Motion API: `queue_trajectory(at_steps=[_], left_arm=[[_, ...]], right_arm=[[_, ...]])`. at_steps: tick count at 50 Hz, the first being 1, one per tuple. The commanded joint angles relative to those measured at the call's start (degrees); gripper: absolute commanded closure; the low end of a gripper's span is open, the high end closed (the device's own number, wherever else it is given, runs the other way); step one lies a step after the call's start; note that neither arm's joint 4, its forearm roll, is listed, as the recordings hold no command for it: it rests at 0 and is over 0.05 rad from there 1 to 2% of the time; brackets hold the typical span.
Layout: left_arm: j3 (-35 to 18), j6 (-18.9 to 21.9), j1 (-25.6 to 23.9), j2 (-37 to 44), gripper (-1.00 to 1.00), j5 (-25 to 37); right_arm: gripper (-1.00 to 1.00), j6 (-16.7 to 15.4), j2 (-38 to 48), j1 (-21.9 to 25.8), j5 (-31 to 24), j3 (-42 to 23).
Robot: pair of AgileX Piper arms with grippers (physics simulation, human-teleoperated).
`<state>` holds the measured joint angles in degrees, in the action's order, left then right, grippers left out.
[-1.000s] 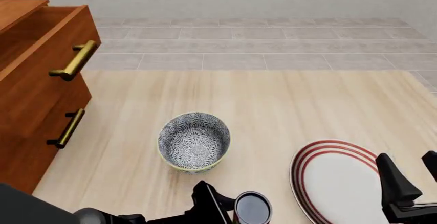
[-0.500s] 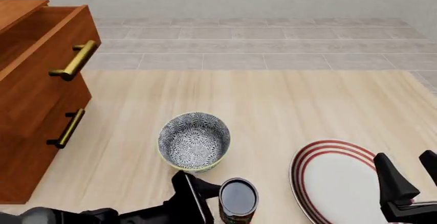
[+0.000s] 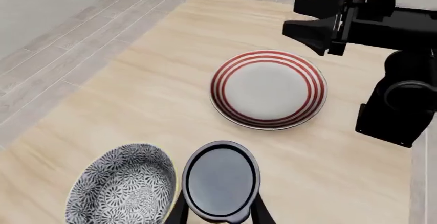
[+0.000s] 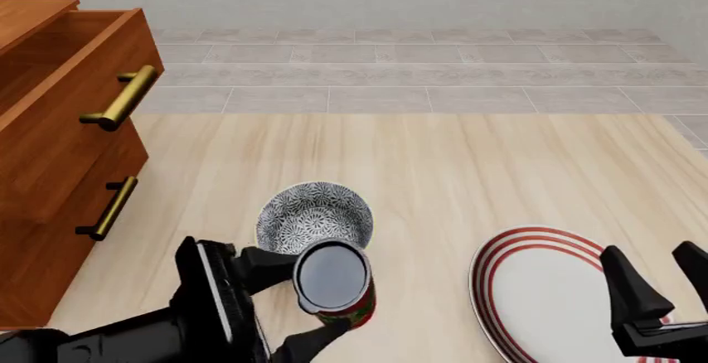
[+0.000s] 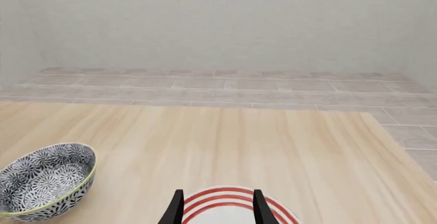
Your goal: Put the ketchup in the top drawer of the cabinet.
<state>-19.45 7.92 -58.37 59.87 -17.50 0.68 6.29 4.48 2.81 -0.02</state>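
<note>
My left gripper (image 4: 301, 309) is clamped on the ketchup (image 4: 333, 284), a small red-sided can with green marks and a dark glossy round top ringed in silver. One finger sits on each side of it, and the can appears held clear of the pale wooden table (image 4: 443, 172), though the front view does not make that certain. The can sits just in front of the blue-grey patterned bowl (image 4: 315, 216), overlapping its near rim in that view; my left wrist camera shows the two side by side, can (image 3: 220, 180) beside bowl (image 3: 124, 187).

Well off to the left stands the reddish-brown wooden cabinet (image 4: 45, 239). Its top drawer (image 4: 61, 106), with the long brass bar handle, is pulled out and open.

My right gripper (image 4: 652, 284) hovers over the white plate with red rings (image 4: 542, 292) at the table's right, fingers spread apart with nothing between them. The right wrist camera shows those fingers (image 5: 260, 207) framing the plate's far edge (image 5: 228, 203).
</note>
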Motion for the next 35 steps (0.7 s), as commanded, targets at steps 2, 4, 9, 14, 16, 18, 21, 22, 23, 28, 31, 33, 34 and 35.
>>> queue_trajectory(at_steps=[2,4,9,14,16,18,21,22,23,28,31,33,34,35], left_arm=[[-3.4,-5.8,1.3,-11.4,1.0,12.4],[-3.9,-7.1,1.8,-13.2,1.0,14.6],[-5.7,-6.3,1.0,-17.3,1.0,19.2],[-8.8,-6.0,3.7,-23.4,1.0,27.5],[-10.4,-3.4,4.2,-27.2,1.0,30.3],[-10.9,-3.5,4.9,-28.4,1.0,31.6],[-14.3,-6.8,5.9,-29.7,1.0,36.4],[-15.1,-6.3,6.1,-30.2,1.0,37.6],[-16.1,-6.6,5.7,-31.4,1.0,38.7],[-20.3,-7.0,7.2,-32.6,1.0,43.9],[-23.7,-6.1,8.5,-33.6,1.0,47.6],[-25.6,-1.1,12.4,-36.5,1.0,51.3],[-25.8,-1.6,12.5,-36.9,1.0,51.9],[-25.8,-1.6,12.5,-36.9,1.0,51.9]], right_arm=[[-1.0,0.1,1.0,0.4,0.8,0.0],[-1.0,0.2,0.8,0.4,0.6,0.0],[-1.0,0.1,0.7,0.5,0.6,0.0],[-1.0,0.6,0.7,0.5,0.7,0.0],[-1.0,0.7,0.7,0.6,0.8,0.0],[-1.0,0.7,0.6,0.7,0.7,0.0],[-1.0,0.7,0.1,0.6,0.3,0.0],[-1.0,0.8,0.1,0.5,0.3,0.0],[-1.0,0.8,0.1,0.5,0.3,0.0],[-1.0,0.8,1.0,0.6,1.0,0.0],[-1.0,0.7,0.6,0.6,0.7,0.0],[-1.0,0.7,0.4,0.4,0.5,0.0],[-1.0,0.7,0.4,0.4,0.4,0.0],[-1.0,0.7,0.4,0.4,0.4,0.0]])
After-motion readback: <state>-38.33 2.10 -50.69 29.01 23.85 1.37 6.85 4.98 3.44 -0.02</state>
